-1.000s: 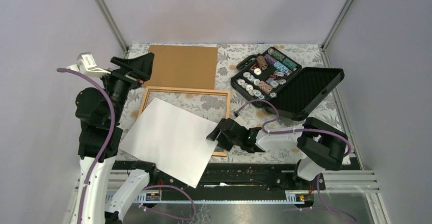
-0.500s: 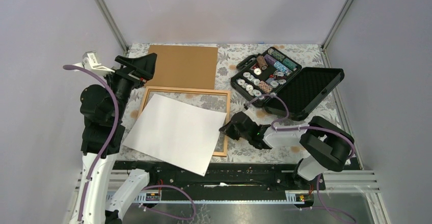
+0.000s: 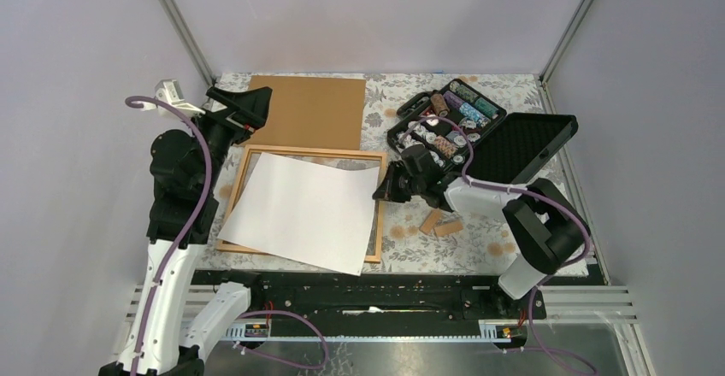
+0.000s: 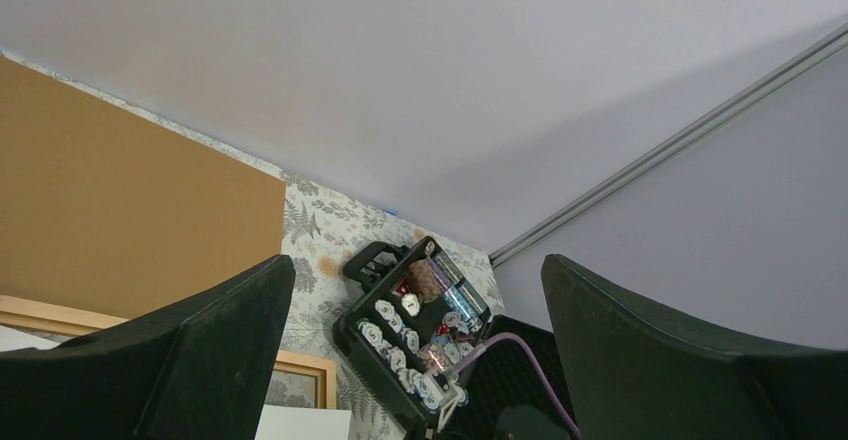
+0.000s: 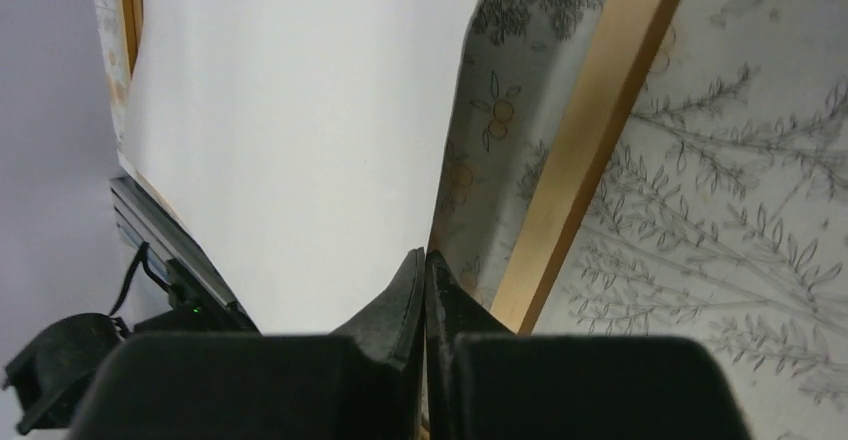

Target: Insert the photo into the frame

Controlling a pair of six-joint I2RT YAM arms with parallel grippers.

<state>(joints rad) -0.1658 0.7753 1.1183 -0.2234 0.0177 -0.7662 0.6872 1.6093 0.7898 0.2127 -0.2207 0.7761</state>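
Aligning step: the right tool (image 3: 386, 190), pinched shut on the photo (image 3: 299, 209) at its right edge, holds it white side up, skewed across the frame (image 3: 342, 151). The left tool (image 3: 244, 107) hangs open, empty. Next, the photo needs turning square, then lowering inside the frame.

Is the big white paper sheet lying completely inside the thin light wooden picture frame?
No, the white paper sheet lies askew over the wooden frame, one near corner poking past its near rail.
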